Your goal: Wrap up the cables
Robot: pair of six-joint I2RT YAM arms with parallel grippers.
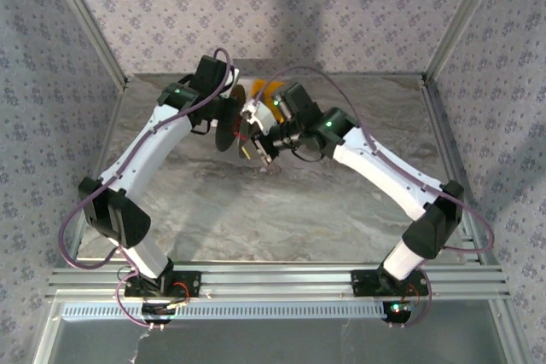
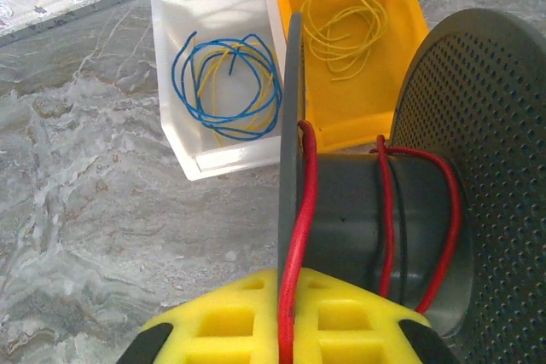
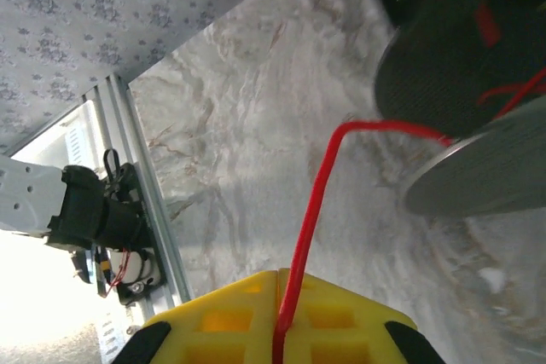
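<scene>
Mid-wrap: the right jaws pinch the red cable [image 3: 308,219], which climbs ahead of them to the spool [image 3: 426,83] clamped by its flange in the closed left jaws, so the next move likely calls for another taut loop round the core.

White bin [image 2: 230,162] just beside yellow bin [image 2: 350,132], marble tabletop [image 2: 85,210], floral walls [image 1: 341,6]

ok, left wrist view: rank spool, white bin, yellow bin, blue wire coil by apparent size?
1. Spool, largest, but it's nearest the camera.
2. White bin and yellow bin: look alike, not ranked.
3. Blue wire coil, smallest.
</scene>
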